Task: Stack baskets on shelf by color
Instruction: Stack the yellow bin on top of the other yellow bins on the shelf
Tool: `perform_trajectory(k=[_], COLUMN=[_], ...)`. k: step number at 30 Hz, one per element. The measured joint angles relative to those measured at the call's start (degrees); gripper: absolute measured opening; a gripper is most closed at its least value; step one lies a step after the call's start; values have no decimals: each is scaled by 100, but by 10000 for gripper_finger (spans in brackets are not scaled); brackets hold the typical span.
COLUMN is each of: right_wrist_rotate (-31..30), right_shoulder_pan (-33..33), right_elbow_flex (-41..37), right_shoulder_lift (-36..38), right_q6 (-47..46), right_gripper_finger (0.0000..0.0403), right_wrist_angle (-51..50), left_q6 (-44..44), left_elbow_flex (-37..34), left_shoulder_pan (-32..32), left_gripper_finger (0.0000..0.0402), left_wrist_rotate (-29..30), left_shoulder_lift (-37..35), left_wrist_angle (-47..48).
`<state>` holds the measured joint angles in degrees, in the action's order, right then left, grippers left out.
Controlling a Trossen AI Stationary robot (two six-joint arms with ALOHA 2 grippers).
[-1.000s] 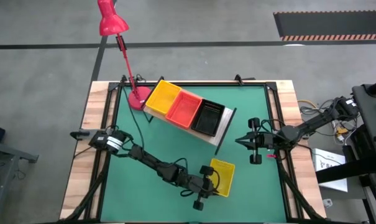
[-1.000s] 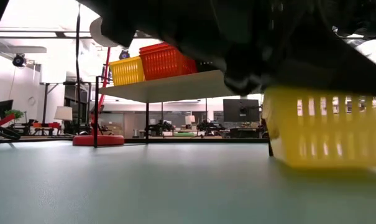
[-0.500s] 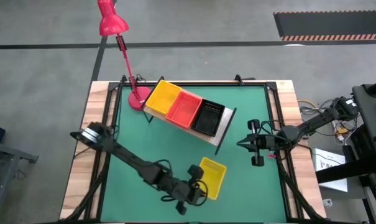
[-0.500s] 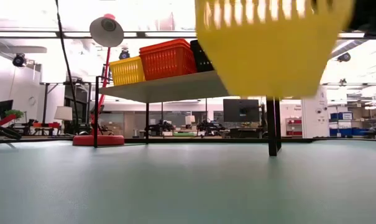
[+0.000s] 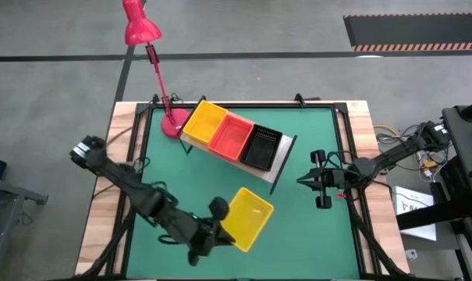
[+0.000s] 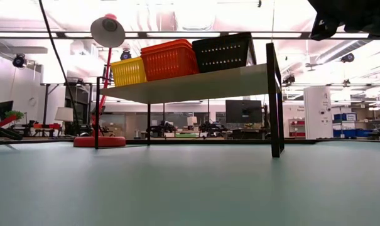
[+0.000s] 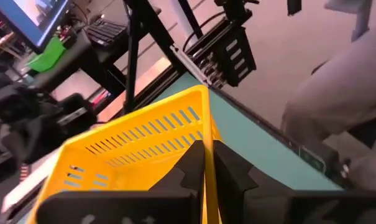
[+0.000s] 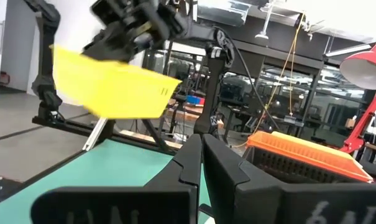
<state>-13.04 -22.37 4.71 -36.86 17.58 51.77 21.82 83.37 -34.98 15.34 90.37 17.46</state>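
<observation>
A: where's the loose yellow basket [image 5: 246, 217] at?

B: up off the mat near the front edge, left gripper [image 5: 217, 228] clamped on its rim. Right gripper [image 5: 304, 179], fingers pinched together, idles by the right edge. Shelf [image 5: 281, 158] at the back holds yellow, orange, black.

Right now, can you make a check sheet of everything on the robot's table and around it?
Surface: green table mat, bare in the middle.
Job's things: shelf holds a yellow stack, a red-orange stack and a black stack; one yellow basket is lifted off the mat.
Clutter: red lamp at the mat's far corner.
Grippers: left gripper shut on the yellow basket's wall; right gripper shut, empty, beside the shelf.
Cables: wires off the table's right side.
Surroundings: concrete floor, lab room behind.
</observation>
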Motion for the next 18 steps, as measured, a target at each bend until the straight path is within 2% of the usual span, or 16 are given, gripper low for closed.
perform_trajectory(k=[3,11,18], right_wrist_rotate=[0,0,0], right_shoulder_pan=[0,0,0], right_elbow_flex=[0,0,0], right_shoulder_lift=[4,4,4], right_q6=[10,35,47], right_gripper_finger=[9,9,9], right_wrist_angle=[-6,-15,-42], left_q6=[196,479,1112], left_elbow_flex=[0,-10,-189], left_shoulder_pan=[0,288,939], left_gripper_finger=[3,3,3], left_wrist_rotate=[96,824,829], left_shoulder_lift=[-388,-1408,-2251], left_wrist_angle=[527,2288,2561])
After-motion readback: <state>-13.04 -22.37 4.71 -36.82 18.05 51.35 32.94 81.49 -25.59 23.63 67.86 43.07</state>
